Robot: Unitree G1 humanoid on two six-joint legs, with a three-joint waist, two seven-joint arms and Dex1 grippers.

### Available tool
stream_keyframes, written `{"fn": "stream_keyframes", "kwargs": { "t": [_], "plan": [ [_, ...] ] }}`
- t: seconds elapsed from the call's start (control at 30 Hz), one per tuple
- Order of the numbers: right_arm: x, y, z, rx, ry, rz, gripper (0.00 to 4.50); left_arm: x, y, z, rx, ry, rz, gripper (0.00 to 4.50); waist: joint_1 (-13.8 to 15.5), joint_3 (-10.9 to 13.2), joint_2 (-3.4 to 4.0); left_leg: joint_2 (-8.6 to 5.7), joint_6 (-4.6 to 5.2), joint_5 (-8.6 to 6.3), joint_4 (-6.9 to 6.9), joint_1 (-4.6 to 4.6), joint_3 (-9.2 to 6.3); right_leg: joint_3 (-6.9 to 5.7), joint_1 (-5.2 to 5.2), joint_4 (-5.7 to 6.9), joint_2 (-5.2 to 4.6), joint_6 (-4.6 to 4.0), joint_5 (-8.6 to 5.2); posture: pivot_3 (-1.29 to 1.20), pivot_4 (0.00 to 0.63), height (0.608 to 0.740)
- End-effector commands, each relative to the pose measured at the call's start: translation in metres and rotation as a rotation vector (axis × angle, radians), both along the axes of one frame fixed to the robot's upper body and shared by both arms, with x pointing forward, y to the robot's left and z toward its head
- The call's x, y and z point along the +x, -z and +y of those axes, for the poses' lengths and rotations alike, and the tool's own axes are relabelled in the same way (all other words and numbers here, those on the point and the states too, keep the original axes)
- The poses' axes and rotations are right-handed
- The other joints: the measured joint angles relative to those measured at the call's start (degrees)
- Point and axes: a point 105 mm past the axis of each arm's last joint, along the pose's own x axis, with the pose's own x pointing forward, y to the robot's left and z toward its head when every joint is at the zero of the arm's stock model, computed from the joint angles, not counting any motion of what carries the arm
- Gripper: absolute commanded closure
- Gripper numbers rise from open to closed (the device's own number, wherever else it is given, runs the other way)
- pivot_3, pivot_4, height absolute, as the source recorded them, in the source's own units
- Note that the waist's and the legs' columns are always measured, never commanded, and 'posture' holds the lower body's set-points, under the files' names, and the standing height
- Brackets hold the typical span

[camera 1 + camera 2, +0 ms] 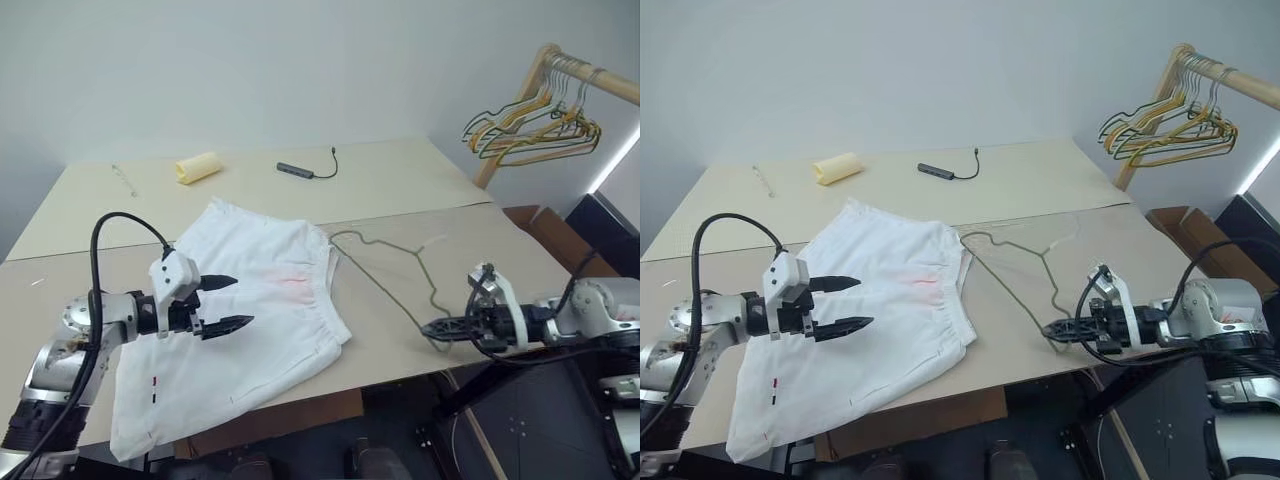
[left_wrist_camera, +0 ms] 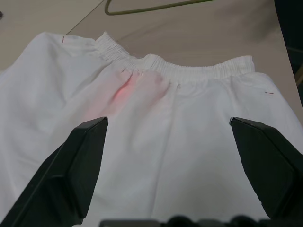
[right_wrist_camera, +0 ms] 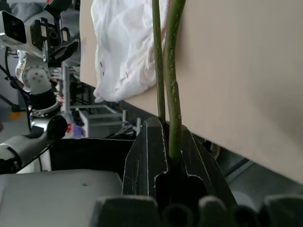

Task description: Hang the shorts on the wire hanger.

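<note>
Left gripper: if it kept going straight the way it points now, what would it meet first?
Most likely the shorts. The left gripper is open and aimed forward and down at the cloth below the waistband; how far off cannot be told.

Shorts [image 1: 250, 320]: soft white cloth, gathered elastic waistband. Hanger [image 1: 395, 290]: thin matt olive wire. Desk [image 1: 400, 180]: smooth matt beige. Jaws: matt black plastic.

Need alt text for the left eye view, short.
White shorts lie flat on a beige table, with the open left gripper hovering over them. At the table's near right edge the right gripper is shut on a wire hanger beside the waistband.
</note>
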Motion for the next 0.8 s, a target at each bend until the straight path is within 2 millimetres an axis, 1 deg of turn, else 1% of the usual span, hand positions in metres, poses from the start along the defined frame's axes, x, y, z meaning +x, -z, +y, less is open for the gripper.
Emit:
{"fn": "stream_keyframes", "kwargs": {
  "t": [0.03, 0.23, 0.57, 0.7, 0.8],
  "plan": [
    [0.001, 0.0, -0.002, -0.002, -0.03, -0.012, 4.5, -0.001, -0.01, -0.005, 0.009, 0.026, -0.049, 0.03, 0.02, 0.0, 0.0, 0.0, 0.0, 0.0, 0.0, 0.01, 0.0, 0.0, 0.0, 0.02, 0.0, 0.0, 0.0, -0.04, 0.0, 0.74],
    [0.015, 0.012, -0.004, -0.041, -0.02, -0.037, 4.5, -0.004, -0.008, -0.006, 0.005, 0.027, -0.044, 0.03, 0.11, 0.0, 0.01, -0.02, 0.0, 0.0, 0.01, 0.0, 0.01, 0.02, -0.01, 0.03, 0.0, 0.02, 0.01, -0.03, 0.0, 0.74],
    [0.024, 0.015, 0.008, -0.043, -0.108, -0.085, 4.5, -0.004, -0.006, -0.006, 0.001, 0.027, -0.051, 0.03, 0.31, 0.0, 0.01, -0.03, 0.0, 0.0, 0.01, -0.02, 0.0, 0.01, -0.02, 0.05, 0.0, 0.02, 0.01, -0.01, 0.0, 0.74],
    [0.033, 0.019, 0.012, -0.07, -0.11, -0.083, 4.5, -0.004, -0.005, -0.006, 0.003, 0.026, -0.052, 0.03, 0.28, 0.0, 0.01, -0.03, 0.0, 0.01, 0.02, -0.02, 0.01, 0.02, -0.02, 0.07, 0.0, 0.02, 0.01, -0.01, 0.0, 0.74],
    [0.043, 0.015, 0.013, -0.07, -0.103, -0.099, 4.5, -0.005, -0.004, -0.006, -0.004, 0.024, -0.053, 0.03, 0.32, 0.0, 0.02, -0.03, 0.01, 0.01, 0.02, -0.01, 0.01, 0.02, -0.02, 0.09, 0.01, 0.01, 0.02, 0.0, 0.0, 0.74]
  ]
}}
